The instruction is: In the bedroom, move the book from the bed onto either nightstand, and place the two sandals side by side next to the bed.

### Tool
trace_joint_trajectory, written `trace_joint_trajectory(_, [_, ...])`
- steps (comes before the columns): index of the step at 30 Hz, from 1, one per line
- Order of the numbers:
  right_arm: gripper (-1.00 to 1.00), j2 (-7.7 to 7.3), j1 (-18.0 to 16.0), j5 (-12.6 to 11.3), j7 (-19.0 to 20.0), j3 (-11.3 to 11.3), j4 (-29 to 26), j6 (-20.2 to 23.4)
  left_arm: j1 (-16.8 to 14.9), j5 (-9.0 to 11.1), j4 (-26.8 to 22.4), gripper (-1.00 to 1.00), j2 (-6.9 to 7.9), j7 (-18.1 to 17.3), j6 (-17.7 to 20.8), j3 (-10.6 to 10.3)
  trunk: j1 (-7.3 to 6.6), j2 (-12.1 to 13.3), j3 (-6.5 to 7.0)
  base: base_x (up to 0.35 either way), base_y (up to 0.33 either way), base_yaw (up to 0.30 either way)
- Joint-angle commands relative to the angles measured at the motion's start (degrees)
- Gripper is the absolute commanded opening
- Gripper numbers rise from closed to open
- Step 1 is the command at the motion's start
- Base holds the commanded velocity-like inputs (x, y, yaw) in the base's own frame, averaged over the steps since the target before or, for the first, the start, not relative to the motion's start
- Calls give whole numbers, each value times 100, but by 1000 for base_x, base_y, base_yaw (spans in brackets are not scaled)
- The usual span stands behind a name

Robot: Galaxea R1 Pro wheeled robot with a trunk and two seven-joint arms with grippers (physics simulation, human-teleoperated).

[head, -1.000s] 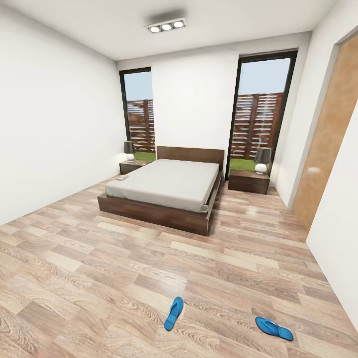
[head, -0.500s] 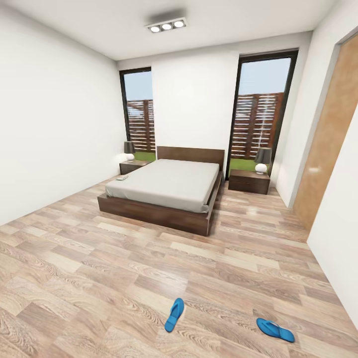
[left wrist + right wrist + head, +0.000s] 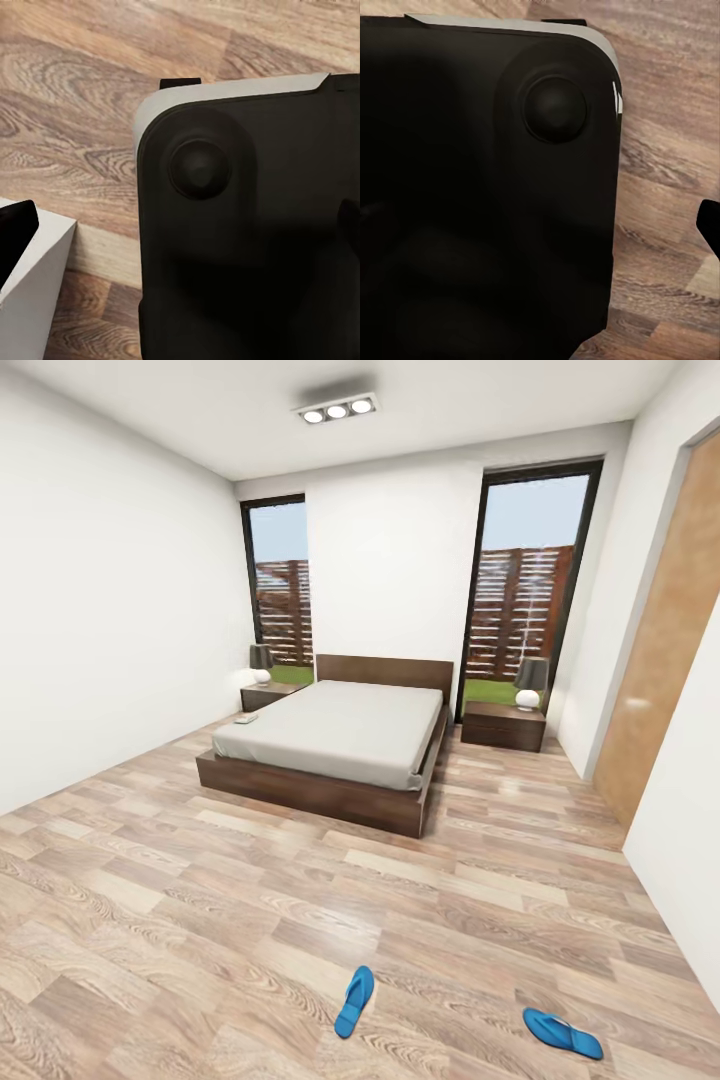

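The bed (image 3: pixel 340 735) stands against the far wall of the bedroom, with a grey mattress on a dark wood frame. The book (image 3: pixel 246 718) lies small and flat on the mattress's front left corner. One nightstand (image 3: pixel 268 695) sits left of the headboard and another nightstand (image 3: pixel 503 725) right of it, each bearing a lamp. Two blue sandals lie apart on the floor close to me: one sandal (image 3: pixel 354 1000) near the middle, the other sandal (image 3: pixel 562 1033) further right. In each wrist view a dark fingertip (image 3: pixel 349 225) (image 3: pixel 710 223) shows at the frame's edge, with nothing between the fingers.
Wood plank floor (image 3: pixel 200 880) stretches between me and the bed. A wooden door (image 3: pixel 660 650) is in the right wall, and tall windows (image 3: pixel 520 600) flank the headboard. Both wrist views look down past my own dark body panel (image 3: pixel 247 240) at the floor.
The whole head view has shifted slightly, so the sandals sit a little lower in the picture. Nothing in the room has moved.
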Motion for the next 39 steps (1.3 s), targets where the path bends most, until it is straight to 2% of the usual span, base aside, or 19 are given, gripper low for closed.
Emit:
trace_joint_trajectory(1, [100, -1, 0, -3, 5, 1, 0, -19, -1, -7, 0, 100, 0, 6, -16, -11, 1, -2, -4, 71, 8, 0])
trace_joint_trajectory(27, [100, -1, 0, -2, 5, 0, 1, -27, -1, -7, 0, 100, -2, 7, -18, -11, 1, -2, -4, 150, 8, 0])
trace_joint_trajectory(39, [100, -1, 0, -3, 4, -3, 0, -27, -1, -7, 0, 100, -5, 6, -19, -11, 1, -2, -4, 73, 32, 0])
